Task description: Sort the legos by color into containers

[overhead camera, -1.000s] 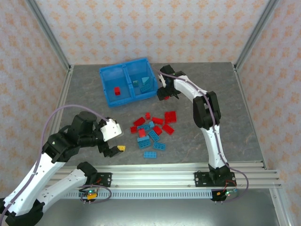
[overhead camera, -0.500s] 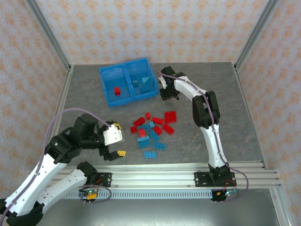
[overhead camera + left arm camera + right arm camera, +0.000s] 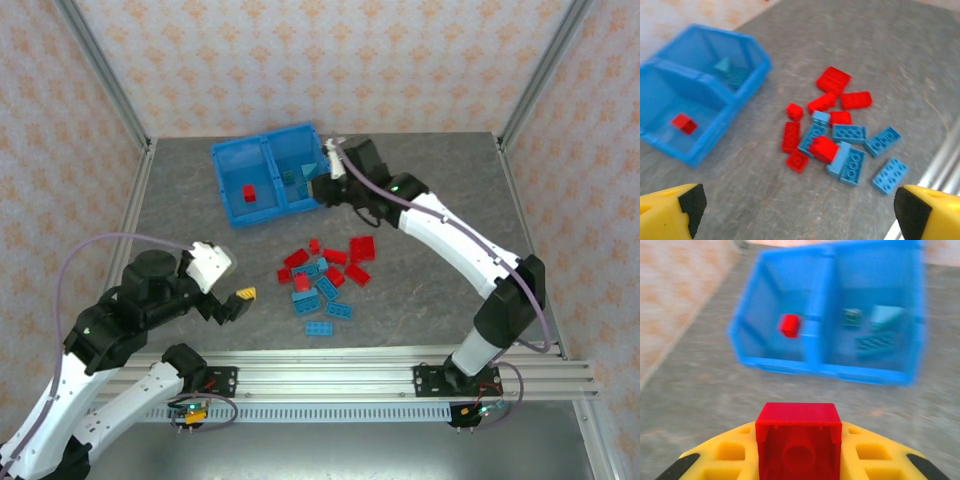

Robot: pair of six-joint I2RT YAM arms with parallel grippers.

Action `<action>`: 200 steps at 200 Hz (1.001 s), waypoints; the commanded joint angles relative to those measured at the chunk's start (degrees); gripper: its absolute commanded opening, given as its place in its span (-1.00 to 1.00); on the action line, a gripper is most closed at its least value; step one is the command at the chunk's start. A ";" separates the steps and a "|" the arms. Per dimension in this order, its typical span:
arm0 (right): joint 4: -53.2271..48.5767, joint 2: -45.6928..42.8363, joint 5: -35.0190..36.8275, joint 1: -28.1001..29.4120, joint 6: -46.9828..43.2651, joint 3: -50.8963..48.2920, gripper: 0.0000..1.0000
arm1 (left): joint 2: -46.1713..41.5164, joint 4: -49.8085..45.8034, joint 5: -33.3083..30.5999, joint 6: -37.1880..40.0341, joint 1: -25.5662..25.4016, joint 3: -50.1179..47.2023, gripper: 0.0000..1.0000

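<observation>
**A:** What is the right gripper (image 3: 320,188) doing?

**B:** It is clamping a red brick (image 3: 799,440) between its yellow fingers (image 3: 725,457). It is hovering at the four o'clock corner of the blue bin (image 3: 222,175).

**A:** And what is lying in the bin?

**B:** One red lego (image 3: 249,193) is sitting in the left compartment. Light blue ones (image 3: 296,177) are lying in the right compartment.

**A:** How is the left gripper (image 3: 235,302) standing?

**B:** Its jaws are standing wide apart, gripping nothing. It is hanging at eight o'clock from the loose legos (image 3: 322,272). Those are lying scattered, red and blue mixed, on the grey table (image 3: 450,170), at five o'clock from the bin.
</observation>
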 commanded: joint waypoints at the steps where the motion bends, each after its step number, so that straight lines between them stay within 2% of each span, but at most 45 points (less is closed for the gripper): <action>1: 2.90 8.06 3.05 3.87 5.39 5.36 -0.47 | -2.31 -4.27 -15.03 -11.00 -0.28 4.82 0.99; 19: 1.63 16.78 3.38 5.12 7.00 15.21 -0.48 | -4.38 -5.34 -22.42 -14.93 -0.32 5.59 1.00; 42: 1.24 28.84 4.40 5.30 7.79 27.13 -0.49 | -4.97 -7.56 -27.80 -19.47 -0.32 6.21 1.00; 66: -2.18 43.32 3.42 5.31 4.16 43.86 -0.47 | -3.41 -9.21 -27.80 -22.82 -0.32 6.38 1.00; 94: -6.43 58.57 1.07 5.21 2.11 63.75 -0.43 | -1.95 -9.26 -26.01 -23.22 -0.27 5.67 1.00; 104: -5.17 61.08 1.21 5.18 2.41 65.45 -0.41 | -1.65 -9.38 -25.98 -23.17 -0.33 5.66 1.00; 139: 0.09 62.52 -0.55 5.48 1.85 62.19 -0.32 | -0.85 -9.25 -25.25 -22.91 -0.32 5.66 1.00; 160: -0.96 62.04 0.58 5.66 0.38 63.16 0.01 | -0.28 -8.32 -24.67 -23.02 -0.30 4.97 1.00; 175: -1.79 61.10 0.15 5.66 0.15 63.69 0.15 | 0.77 -7.67 -23.96 -23.49 -0.29 4.52 1.00; 200: -4.66 57.23 -0.51 5.66 0.53 63.40 0.08 | 2.62 -6.51 -22.83 -24.86 -0.34 3.58 1.00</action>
